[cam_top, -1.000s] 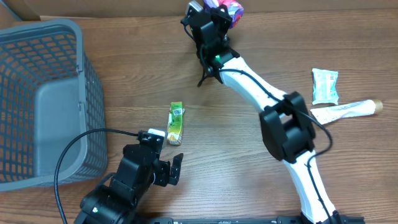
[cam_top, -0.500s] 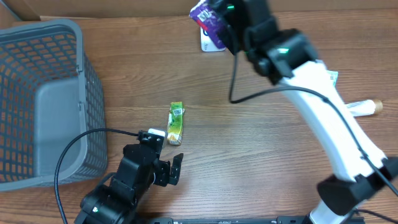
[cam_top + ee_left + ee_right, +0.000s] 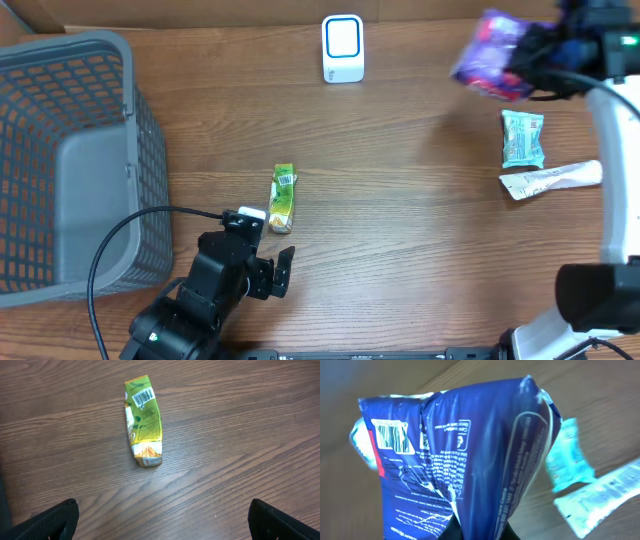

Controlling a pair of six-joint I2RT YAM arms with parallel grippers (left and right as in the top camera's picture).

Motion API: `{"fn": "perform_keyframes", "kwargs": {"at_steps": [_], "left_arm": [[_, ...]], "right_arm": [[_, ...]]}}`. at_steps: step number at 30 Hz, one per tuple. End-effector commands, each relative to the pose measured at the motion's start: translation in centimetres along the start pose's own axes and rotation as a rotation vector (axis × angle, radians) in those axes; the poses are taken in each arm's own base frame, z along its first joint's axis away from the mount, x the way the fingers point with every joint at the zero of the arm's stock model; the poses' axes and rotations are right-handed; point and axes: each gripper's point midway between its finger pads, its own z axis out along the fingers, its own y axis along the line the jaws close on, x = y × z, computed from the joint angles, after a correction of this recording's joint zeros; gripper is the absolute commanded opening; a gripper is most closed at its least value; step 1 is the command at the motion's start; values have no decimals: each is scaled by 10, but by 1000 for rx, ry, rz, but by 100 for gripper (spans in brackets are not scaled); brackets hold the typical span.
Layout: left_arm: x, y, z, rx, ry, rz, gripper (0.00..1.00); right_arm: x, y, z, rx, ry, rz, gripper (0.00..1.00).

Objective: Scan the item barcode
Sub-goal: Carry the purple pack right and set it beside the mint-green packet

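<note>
Swung rightward off the scanner point(image 3: 342, 48), the right gripper point(image 3: 533, 55) clamps a blue snack bag point(image 3: 488, 57) (barcode showing) aloft near the teal packet point(image 3: 523, 138); the left gripper point(image 3: 268, 262) gapes wide by the green carton point(image 3: 283, 197).

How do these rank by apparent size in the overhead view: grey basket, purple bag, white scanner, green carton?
1. grey basket
2. purple bag, but it is held nearer the camera, so unsure
3. white scanner
4. green carton, equally long but narrower
</note>
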Motion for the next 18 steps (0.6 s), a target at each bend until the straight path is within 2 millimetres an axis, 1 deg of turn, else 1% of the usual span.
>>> {"fn": "perform_keyframes", "kwargs": {"at_steps": [1, 2, 3, 5, 8, 11, 14, 15, 16, 17, 18], "left_arm": [[1, 1, 1, -8, 1, 22, 100], [1, 1, 1, -8, 1, 22, 100], [1, 1, 1, -8, 1, 22, 100], [1, 1, 1, -8, 1, 22, 99], [1, 1, 1, -8, 1, 22, 100], [1, 1, 1, -8, 1, 22, 100], [1, 1, 1, -8, 1, 22, 100], [1, 1, 1, -8, 1, 22, 100], [1, 1, 1, -8, 1, 22, 100], [1, 1, 1, -8, 1, 22, 100], [1, 1, 1, -8, 1, 22, 100]], "right_arm": [[-4, -53, 35, 69, 25, 243, 4], [-7, -73, 47, 89, 15, 311, 4], [-8, -87, 56, 101, 7, 358, 4], [-9, -122, 78, 118, -16, 472, 4], [-6, -160, 104, 130, -61, 577, 4], [-2, -186, 121, 131, -102, 626, 4], [4, -200, 129, 138, -113, 644, 4], [5, -202, 130, 141, -113, 648, 11], [5, -203, 129, 141, -113, 649, 24], [4, -203, 129, 140, -114, 649, 29], [3, -199, 128, 124, -110, 635, 38]]}}
